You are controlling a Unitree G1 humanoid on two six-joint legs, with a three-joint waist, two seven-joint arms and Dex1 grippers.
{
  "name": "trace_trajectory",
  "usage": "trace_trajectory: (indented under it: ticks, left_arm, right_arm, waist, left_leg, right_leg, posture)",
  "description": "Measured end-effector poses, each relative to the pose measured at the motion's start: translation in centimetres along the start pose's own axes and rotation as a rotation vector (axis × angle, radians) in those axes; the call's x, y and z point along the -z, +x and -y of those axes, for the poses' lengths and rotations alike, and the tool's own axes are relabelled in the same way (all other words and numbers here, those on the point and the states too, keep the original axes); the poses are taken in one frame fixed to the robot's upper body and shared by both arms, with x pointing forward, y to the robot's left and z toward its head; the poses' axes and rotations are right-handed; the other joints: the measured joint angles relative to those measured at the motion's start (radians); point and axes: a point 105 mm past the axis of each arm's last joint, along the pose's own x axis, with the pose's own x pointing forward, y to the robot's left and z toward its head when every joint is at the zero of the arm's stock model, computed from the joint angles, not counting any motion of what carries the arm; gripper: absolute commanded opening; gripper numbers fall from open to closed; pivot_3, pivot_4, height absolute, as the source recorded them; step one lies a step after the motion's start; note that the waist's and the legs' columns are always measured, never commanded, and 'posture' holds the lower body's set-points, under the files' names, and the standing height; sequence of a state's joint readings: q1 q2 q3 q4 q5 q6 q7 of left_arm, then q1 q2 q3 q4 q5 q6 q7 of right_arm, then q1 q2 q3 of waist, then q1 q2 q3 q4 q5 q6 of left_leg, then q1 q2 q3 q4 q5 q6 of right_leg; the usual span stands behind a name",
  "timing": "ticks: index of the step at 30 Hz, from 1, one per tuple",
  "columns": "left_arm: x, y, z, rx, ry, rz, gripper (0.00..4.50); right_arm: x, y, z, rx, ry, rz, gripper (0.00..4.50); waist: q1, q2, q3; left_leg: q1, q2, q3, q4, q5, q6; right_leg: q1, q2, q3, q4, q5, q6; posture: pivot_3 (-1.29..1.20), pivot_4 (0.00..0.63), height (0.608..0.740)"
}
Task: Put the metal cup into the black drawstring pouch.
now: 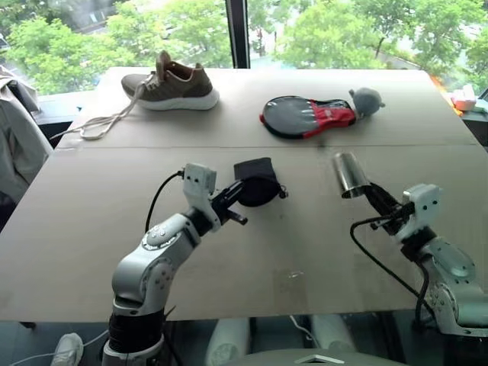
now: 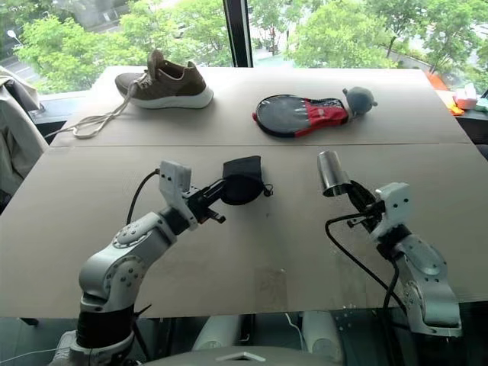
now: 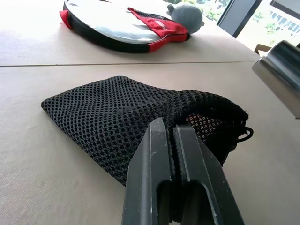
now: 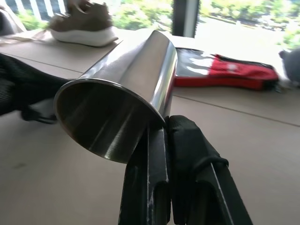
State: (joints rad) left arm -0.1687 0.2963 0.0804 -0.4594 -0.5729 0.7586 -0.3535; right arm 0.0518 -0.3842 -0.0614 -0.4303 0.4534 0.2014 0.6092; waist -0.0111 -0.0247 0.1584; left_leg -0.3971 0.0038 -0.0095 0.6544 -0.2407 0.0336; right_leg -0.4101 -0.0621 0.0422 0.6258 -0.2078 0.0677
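Left gripper [image 1: 238, 200] pinched pouch [image 1: 256, 183]; right gripper [image 4: 165, 123] clamped cup [image 4: 123, 93] rim. Risk: slack pouch mouth snagging the cup.

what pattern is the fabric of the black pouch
An open honeycomb mesh, black throughout, on the black drawstring pouch; clearest in the left wrist view.

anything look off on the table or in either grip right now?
Mostly fine. The metal cup is pinched by its rim in the right gripper, tilted rather than upright. The left gripper holds the black drawstring pouch off the table. The shoe has a lace trailing loose.
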Motion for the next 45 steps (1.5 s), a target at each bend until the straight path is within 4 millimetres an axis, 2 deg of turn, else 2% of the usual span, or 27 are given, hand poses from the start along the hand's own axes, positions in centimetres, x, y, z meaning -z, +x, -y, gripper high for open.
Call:
trace_trajectory:
  ticks: [2,4,9,11,17,26,30,38,45]
  left_arm:
    - [0.1,0.2,0.1,0.002,-0.006,-0.001,0.00]
    - [0.2,0.5,0.1,0.002,-0.015,-0.004,0.00]
    - [0.1,1.6,1.4,0.049,-0.037,0.002,0.00]
    - [0.3,1.7,1.6,0.057,-0.043,-0.006,0.00]
    - [0.9,1.5,2.0,0.101,-0.077,-0.044,0.00]
    - [0.9,1.4,2.5,0.142,-0.098,-0.047,0.00]
    - [1.1,1.5,4.1,0.222,-0.107,-0.061,0.00]
    - [1.1,1.3,5.1,0.307,-0.135,-0.067,0.00]
    - [0.6,1.7,6.4,0.375,-0.127,-0.049,0.00]
  right_arm:
    - [-0.5,0.7,-2.0,-0.102,0.018,0.009,0.05]
    - [-0.4,1.0,-3.1,-0.170,0.013,-0.020,0.05]
    - [-0.1,2.7,-4.9,-0.286,-0.021,-0.073,0.05]
    - [0.0,2.9,-5.0,-0.292,-0.031,-0.080,0.05]
    - [2.4,3.0,-4.5,-0.273,-0.038,-0.186,0.05]
    - [3.7,3.0,-3.7,-0.196,-0.035,-0.256,0.05]
    - [3.8,3.5,-3.0,-0.141,-0.034,-0.264,0.05]
    - [3.4,4.3,-2.8,-0.051,0.049,-0.241,0.05]
    - [3.1,6.5,-2.5,0.020,0.095,-0.223,0.05]
  waist:
    - [0.003,0.000,0.000]
    - [0.003,0.000,0.000]
    - [0.001,-0.001,0.000]
    - [0.001,-0.001,0.000]
    - [0.002,-0.001,0.000]
    - [0.001,-0.001,0.000]
    - [0.001,-0.001,0.000]
    - [-0.001,-0.001,0.000]
    - [-0.001,-0.001,0.000]
  left_leg:
    - [0.000,0.000,0.000,0.000,0.000,0.000]
    - [-0.001,-0.001,0.000,0.000,0.000,0.000]
    - [0.000,-0.002,0.001,0.000,0.000,0.000]
    - [-0.001,-0.001,0.001,0.000,0.000,0.000]
    - [-0.001,-0.001,0.000,0.000,0.000,0.000]
    - [-0.001,-0.001,0.000,0.000,0.000,0.000]
    - [-0.001,-0.002,0.000,0.000,0.000,0.000]
    - [-0.001,-0.001,0.000,0.000,0.000,0.000]
    - [-0.001,-0.001,0.000,0.000,0.000,0.000]
  right_leg:
    - [0.000,-0.001,0.000,0.000,0.000,0.000]
    - [0.000,-0.001,0.000,-0.001,0.000,0.000]
    - [0.000,0.000,-0.001,0.000,0.000,0.000]
    - [0.000,0.000,-0.001,0.000,0.000,0.000]
    - [0.000,0.000,-0.001,0.000,0.000,0.000]
    - [0.000,0.000,-0.001,0.000,0.000,0.000]
    - [0.000,0.000,0.000,-0.001,0.000,0.000]
    - [-0.001,0.000,0.000,0.000,0.000,0.000]
    - [-0.001,0.000,0.000,0.000,0.000,0.000]
  posture:
    - [0.00,0.150,0.740]
    - [0.00,0.150,0.740]
    - [0.00,0.150,0.740]
    - [0.00,0.150,0.740]
    - [0.00,0.150,0.740]
    - [0.00,0.150,0.740]
    - [0.00,0.150,0.740]
    - [0.00,0.150,0.740]
    - [0.00,0.150,0.740]
